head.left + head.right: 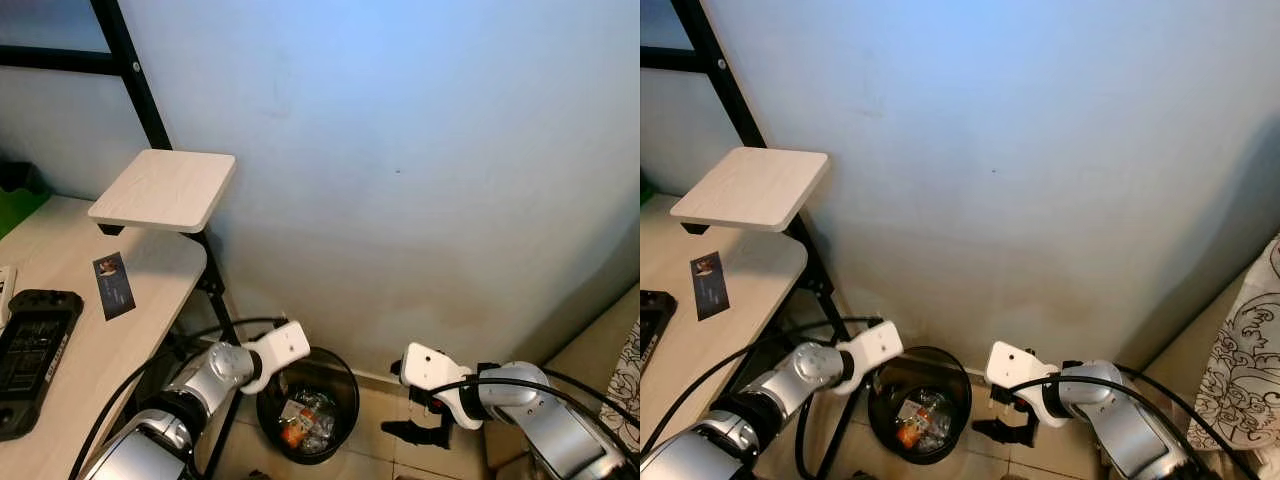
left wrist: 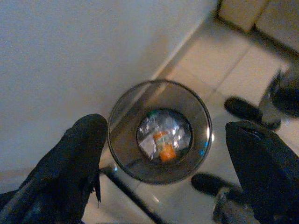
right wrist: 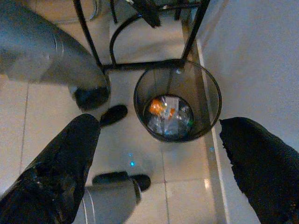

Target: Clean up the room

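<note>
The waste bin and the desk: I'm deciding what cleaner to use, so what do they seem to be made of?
The waste bin looks like black metal mesh: the floor shows faintly through its wall in the wrist views. It holds clear plastic wrappers and something orange. The desk looks like pale wood-grain laminate, matte, on a black metal frame; solid wood cannot be ruled out.
</note>
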Robot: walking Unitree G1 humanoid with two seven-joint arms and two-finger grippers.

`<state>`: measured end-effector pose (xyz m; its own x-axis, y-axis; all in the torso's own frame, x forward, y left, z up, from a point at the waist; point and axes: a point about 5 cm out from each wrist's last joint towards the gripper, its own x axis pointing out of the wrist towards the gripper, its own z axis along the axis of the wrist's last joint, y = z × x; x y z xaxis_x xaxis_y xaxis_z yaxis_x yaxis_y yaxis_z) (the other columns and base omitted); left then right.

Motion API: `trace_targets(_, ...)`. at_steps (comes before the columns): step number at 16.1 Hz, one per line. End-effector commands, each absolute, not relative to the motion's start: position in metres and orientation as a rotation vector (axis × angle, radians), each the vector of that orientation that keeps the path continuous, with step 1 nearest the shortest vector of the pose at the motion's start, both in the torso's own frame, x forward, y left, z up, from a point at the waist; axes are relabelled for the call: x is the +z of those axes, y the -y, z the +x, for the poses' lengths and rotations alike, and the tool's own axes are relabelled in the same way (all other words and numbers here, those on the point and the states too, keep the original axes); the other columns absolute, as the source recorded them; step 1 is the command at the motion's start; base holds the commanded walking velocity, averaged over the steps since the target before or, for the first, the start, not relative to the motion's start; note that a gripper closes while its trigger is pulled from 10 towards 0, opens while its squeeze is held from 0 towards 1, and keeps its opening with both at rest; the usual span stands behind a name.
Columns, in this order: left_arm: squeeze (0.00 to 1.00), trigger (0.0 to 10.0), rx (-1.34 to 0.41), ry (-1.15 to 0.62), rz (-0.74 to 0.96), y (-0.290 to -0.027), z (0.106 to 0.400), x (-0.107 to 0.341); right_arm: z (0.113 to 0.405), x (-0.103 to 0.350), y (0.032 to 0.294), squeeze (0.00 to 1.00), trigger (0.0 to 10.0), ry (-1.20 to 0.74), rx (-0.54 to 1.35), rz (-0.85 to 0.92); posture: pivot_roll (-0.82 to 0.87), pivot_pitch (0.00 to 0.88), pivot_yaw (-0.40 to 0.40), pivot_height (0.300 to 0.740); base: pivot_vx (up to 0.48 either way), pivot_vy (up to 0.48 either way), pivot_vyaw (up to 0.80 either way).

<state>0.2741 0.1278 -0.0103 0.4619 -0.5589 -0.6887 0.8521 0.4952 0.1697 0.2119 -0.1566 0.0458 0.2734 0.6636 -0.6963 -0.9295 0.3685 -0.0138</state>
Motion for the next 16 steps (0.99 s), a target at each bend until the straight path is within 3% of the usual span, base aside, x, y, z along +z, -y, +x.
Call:
trace_targets(1, 1.00, 10.0, -0.836, -0.504, 0.383, -0.127, 0.285, 0.006, 0.216, 0.057, 0.157, 0.00, 10.0, -0.599, 1.029, -0.378, -0.13, 0.000, 0.088, 0.740, 0.000, 0.000, 0.00)
trace_targets(3, 1.00, 10.0, -0.702, -0.297, 0.149, -0.121, 0.289, 0.041, 0.216, 0.067, 0.163, 0.00, 10.0, -0.511, 0.812, -0.202, -0.12, 0.000, 0.088, 0.740, 0.000, 0.000, 0.00)
trace_targets(6, 1.00, 10.0, -0.623, -0.169, 0.126, -0.118, 0.275, 0.063, 0.209, 0.075, 0.168, 0.00, 10.0, -0.439, 0.620, -0.096, -0.11, 0.000, 0.087, 0.740, 0.000, 0.000, 0.00)
trace_targets(10, 1.00, 10.0, -0.471, -0.152, 0.128, -0.124, 0.238, 0.085, 0.210, 0.085, 0.177, 0.00, 10.0, -0.360, 0.243, -0.011, -0.08, 0.000, 0.079, 0.740, 0.000, 0.000, 0.00)
trace_targets(16, 1.00, 10.0, -0.285, -0.235, 0.098, -0.150, 0.212, 0.087, 0.200, 0.087, 0.179, 0.00, 10.0, -0.334, 0.144, 0.079, -0.02, 0.000, 0.035, 0.740, 0.000, 0.000, -0.71)
